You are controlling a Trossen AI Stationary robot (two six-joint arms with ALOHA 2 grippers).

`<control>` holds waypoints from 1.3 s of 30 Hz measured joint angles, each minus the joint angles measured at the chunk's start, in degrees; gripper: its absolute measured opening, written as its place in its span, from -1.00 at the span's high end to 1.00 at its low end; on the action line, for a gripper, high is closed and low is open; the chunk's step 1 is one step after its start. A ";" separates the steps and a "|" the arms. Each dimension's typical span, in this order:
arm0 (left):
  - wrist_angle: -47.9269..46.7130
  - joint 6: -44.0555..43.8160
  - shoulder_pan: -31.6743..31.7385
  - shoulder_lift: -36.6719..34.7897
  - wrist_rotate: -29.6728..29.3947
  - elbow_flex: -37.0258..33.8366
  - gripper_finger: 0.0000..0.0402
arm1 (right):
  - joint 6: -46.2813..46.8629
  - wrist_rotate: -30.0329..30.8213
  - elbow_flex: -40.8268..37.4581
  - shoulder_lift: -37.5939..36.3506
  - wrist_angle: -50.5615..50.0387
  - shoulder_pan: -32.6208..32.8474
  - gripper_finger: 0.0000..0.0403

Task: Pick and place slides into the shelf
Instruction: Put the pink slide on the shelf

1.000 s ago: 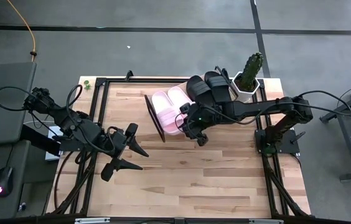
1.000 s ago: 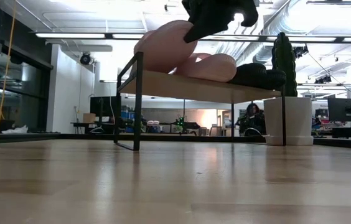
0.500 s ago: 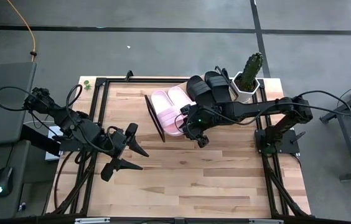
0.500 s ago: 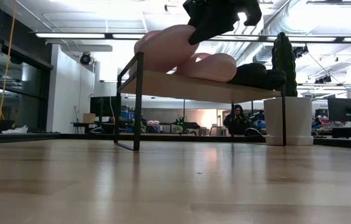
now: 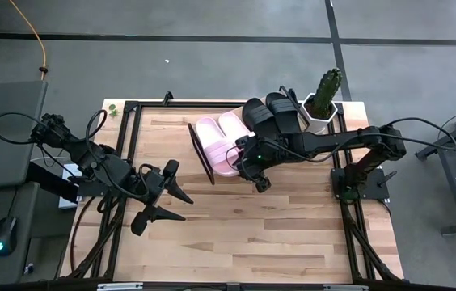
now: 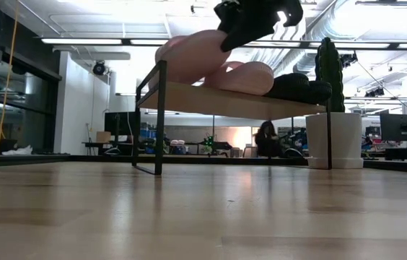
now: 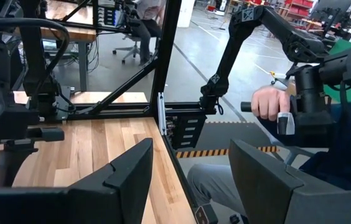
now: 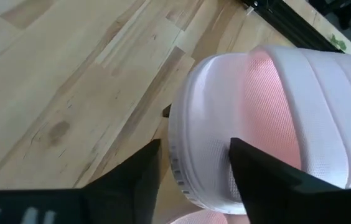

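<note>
In the high view, two pink slides (image 5: 220,141) and two black slides (image 5: 275,111) are seen on the shelf (image 5: 205,155) at the desk's (image 5: 236,226) far side. The left gripper (image 5: 166,200) is held spread over bare wood. In the right wrist view, the right gripper (image 8: 194,163) is spread around a pink slide's end.
</note>
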 joint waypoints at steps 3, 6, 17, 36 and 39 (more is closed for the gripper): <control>-0.04 0.01 -0.01 0.00 0.00 0.00 0.00 | 1.86 0.51 1.99 0.00 -2.52 -0.02 -0.04; -0.27 0.02 0.00 0.00 0.00 0.00 0.00 | 3.75 0.69 4.76 0.00 -5.90 -0.04 -0.11; -0.81 -0.09 -0.02 0.04 0.00 0.00 0.00 | 6.66 -1.41 11.62 -0.09 -12.05 0.11 -0.13; -0.71 -0.12 -0.01 0.07 0.00 0.02 0.00 | 11.30 2.06 12.06 0.02 -5.34 -4.03 0.92; -0.63 -0.13 0.00 0.07 0.01 0.02 0.00 | 13.02 1.93 12.04 0.02 -4.31 -4.86 0.92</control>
